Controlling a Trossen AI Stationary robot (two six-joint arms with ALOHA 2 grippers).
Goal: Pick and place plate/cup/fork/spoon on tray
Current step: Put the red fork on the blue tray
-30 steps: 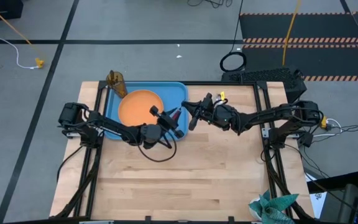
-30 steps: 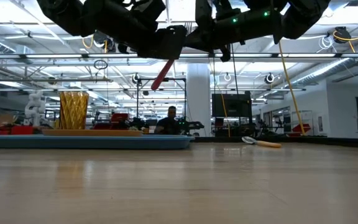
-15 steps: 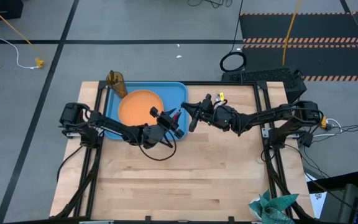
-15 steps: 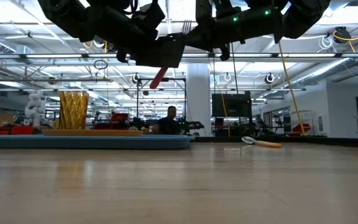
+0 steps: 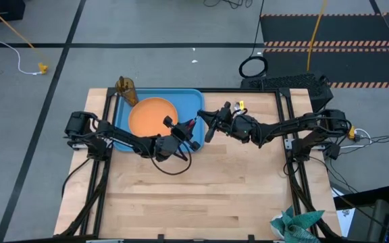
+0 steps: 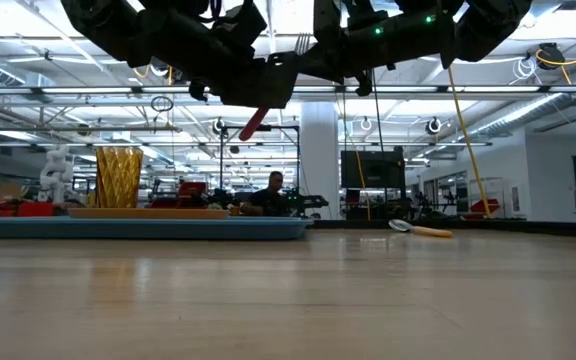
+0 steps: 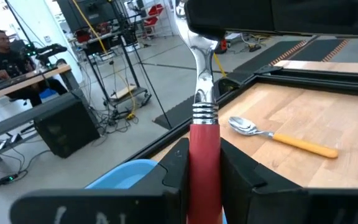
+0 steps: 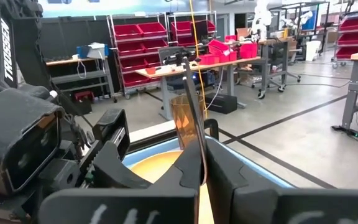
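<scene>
The fork, with a red handle (image 6: 253, 123) and silver tines (image 6: 299, 43), hangs in the air between both grippers, above the tray's right edge. My left gripper (image 5: 183, 133) is shut on the handle. My right gripper (image 5: 208, 126) faces it from the right and is shut on the metal end. The orange plate (image 5: 150, 115) lies on the light-blue tray (image 5: 191, 101). The amber cup (image 5: 125, 88) stands at the tray's far left corner. The orange-handled spoon (image 7: 278, 134) lies flat on the table to the right of the tray. My left gripper pinches the fork's red handle (image 7: 204, 155) between its two fingers, just below the ribbed metal collar. It comes from the table's left, and the fingers lie across the handle. The fork is lifted clear and slants, handle end down. My right gripper holds the fork's metal part near the tines (image 7: 197, 46), coming from the table's right. The fork shows edge-on between its two fingers (image 8: 199, 158). The gripper's own body hides the exact place of contact.
A green cloth (image 5: 296, 224) lies at the table's near right corner. The near half of the wooden table (image 5: 201, 196) is bare. A person (image 6: 271, 195) sits in the room beyond the table.
My left gripper has moved a little lower along the fork. Less of the red handle now shows below it in the low view, and the tines now show above it. The fork stays slanted in the air between both grippers.
</scene>
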